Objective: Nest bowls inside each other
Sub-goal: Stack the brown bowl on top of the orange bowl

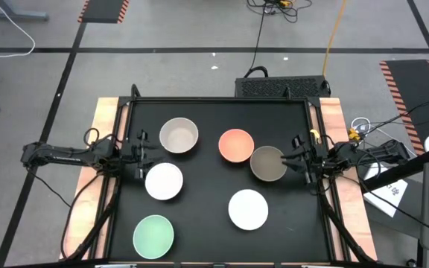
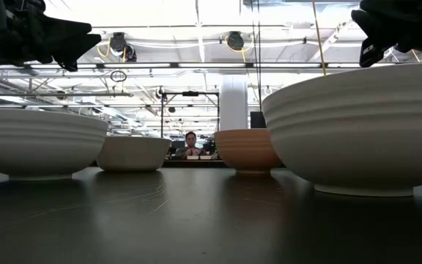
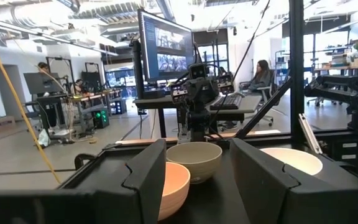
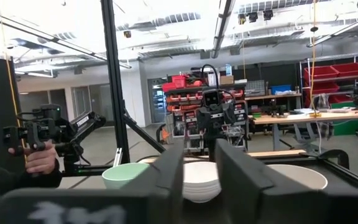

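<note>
Two white bowls (image 2: 357, 125) sit unnested; your right gripper (image 1: 298, 158), fingers parted, empty, must first seize the adjacent olive bowl (image 1: 267, 164).

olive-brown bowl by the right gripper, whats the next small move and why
Probably lower the right gripper onto the rim of the round olive-brown bowl. It hovers open right beside that bowl, which touches the salmon-orange bowl, an easy first nest. The left gripper waits, open.

We saw a matt black tabletop (image 1: 214, 160) with faint scuffs, edged by pale raw wood boards (image 1: 104, 126). The bowls (image 2: 357, 125) looked smooth glazed ceramic with ribbed sides and a soft sheen. The left gripper (image 3: 201, 171) fingers looked like matt dark plastic.
</note>
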Tool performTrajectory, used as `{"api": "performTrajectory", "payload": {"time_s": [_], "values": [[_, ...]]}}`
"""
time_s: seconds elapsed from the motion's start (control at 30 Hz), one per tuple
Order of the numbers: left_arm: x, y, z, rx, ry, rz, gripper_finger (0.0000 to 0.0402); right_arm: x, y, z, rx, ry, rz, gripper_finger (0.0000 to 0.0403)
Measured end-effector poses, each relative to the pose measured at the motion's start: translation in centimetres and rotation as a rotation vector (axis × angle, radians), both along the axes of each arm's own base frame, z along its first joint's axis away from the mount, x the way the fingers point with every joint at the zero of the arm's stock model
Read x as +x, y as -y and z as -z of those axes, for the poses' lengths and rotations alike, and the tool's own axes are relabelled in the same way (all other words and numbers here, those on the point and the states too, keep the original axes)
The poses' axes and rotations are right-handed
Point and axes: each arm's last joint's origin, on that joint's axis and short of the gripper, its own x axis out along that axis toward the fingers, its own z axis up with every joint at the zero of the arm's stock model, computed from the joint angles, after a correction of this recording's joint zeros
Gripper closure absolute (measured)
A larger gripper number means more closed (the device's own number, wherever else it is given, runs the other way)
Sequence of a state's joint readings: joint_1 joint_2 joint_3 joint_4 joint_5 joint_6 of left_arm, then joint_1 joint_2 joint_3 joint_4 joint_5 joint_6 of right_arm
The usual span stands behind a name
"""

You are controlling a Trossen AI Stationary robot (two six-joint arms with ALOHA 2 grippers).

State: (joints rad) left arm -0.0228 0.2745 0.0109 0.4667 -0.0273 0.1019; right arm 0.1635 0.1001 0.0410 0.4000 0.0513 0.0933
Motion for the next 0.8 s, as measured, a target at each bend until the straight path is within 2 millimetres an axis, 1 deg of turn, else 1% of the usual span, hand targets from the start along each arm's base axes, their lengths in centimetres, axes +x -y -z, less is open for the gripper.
{"api": "performTrajectory", "payload": {"time_s": [0.27,0.43,0.57,0.67,0.8], "values": [[0.0,0.0,0.0,-0.009,0.0,0.002,0.022,0.01,0.0,0.04,0.021,-0.007,-0.007,0.0176],[0.0,0.0,0.01,-0.017,-0.001,0.003,0.022,0.1,0.03,0.32,0.017,-0.036,0.009,0.011],[0.0,0.0,0.0,-0.029,0.0,0.006,0.022,0.11,0.07,0.35,-0.052,-0.033,0.043,0.0085],[0.0,0.0,0.0,-0.033,0.0,0.007,0.022,0.1,0.07,0.3,-0.088,-0.024,0.053,0.0081],[-0.02,0.0,-0.12,-0.032,0.012,0.007,0.022,0.12,0.06,0.38,-0.049,-0.036,0.039,0.0084]]}}
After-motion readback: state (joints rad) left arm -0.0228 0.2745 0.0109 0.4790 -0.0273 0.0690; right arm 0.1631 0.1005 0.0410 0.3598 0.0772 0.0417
